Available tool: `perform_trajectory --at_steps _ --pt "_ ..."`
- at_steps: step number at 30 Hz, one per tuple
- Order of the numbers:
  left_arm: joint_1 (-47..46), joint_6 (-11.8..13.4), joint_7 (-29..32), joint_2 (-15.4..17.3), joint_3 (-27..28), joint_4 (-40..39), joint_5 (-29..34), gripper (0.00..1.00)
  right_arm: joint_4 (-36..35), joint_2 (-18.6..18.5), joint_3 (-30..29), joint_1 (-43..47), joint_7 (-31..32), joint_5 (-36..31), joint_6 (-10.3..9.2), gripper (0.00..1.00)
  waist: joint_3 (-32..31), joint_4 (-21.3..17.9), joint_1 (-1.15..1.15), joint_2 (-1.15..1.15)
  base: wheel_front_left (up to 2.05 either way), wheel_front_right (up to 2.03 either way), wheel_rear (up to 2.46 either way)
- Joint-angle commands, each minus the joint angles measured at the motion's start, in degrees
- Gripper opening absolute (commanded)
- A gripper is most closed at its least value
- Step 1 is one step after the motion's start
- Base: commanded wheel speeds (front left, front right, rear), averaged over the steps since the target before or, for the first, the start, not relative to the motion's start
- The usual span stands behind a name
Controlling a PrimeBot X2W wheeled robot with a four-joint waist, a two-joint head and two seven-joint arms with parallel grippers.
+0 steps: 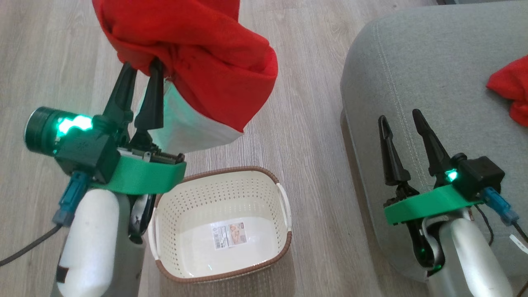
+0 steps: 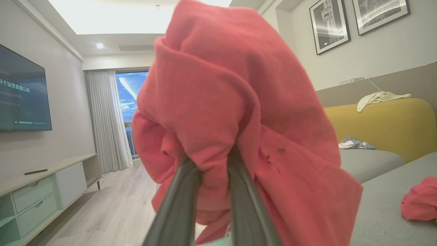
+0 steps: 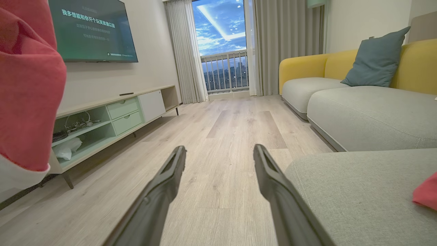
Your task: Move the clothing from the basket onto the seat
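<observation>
Upper left: left end effector (image 1: 142,66) pinching red-and-white clothing (image 1: 198,53), held high, probably to clear basket (image 1: 185,206) below. Lower centre: basket emptied, label (image 1: 229,235) bare. Right: right end effector (image 1: 400,116) spread wide, idle over seat (image 1: 420,74) edge. Red piece (image 1: 511,90) already on seat.

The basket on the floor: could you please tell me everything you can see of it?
The basket is a cream plastic tub with rounded corners, perforated walls, a brown woven-look rim and white side handles. It stands upright on the wooden floor, left of the seat and apart from it. It is empty but for a paper label on its bottom. The left forearm hides part of its left side.
</observation>
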Motion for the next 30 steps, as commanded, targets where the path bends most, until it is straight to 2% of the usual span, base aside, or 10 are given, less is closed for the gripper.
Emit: perform_trajectory --at_steps 1,10,12,17,24,30 --pt "-1.4 -0.2 -0.3 0.3 2.5 -2.7 0.7 0.00 -1.9 -0.6 1.0 -0.2 -0.4 0.2 -0.01 1.00 -0.1 0.0 0.01 -0.01 0.00 0.00 0.00" --pt "0.1 -1.6 -0.3 -0.2 2.4 -2.5 1.3 0.00 -2.0 -0.8 0.7 0.8 -0.4 0.3 -0.01 1.00 -0.8 -0.5 0.01 -0.01 0.00 0.00 0.00" --pt "0.2 -2.4 -0.3 -0.2 1.9 -1.5 1.9 0.00 -3.4 -1.8 2.8 0.9 -0.4 0.6 -0.01 1.00 -0.9 -0.7 0.01 -0.01 0.00 0.00 0.00" --pt "0.2 -3.8 -0.3 0.8 0.1 0.0 3.3 0.00 -7.8 -6.2 9.6 0.1 -0.4 1.5 -0.01 1.00 -0.7 -1.0 0.01 -0.01 0.00 0.00 0.00" --pt "-0.6 -5.7 -0.3 3.3 -5.2 1.7 4.7 0.00 -12.7 -15.0 20.1 -3.1 -0.4 -1.7 -0.01 1.00 0.0 -0.8 0.01 -0.01 0.00 0.00 0.00" --pt "-1.2 -6.4 -0.3 4.7 -9.9 3.1 4.3 0.00 -14.3 -18.6 24.5 -6.0 -0.4 -2.4 -0.01 1.00 0.4 -0.4 0.01 -0.01 0.00 0.00 0.00"
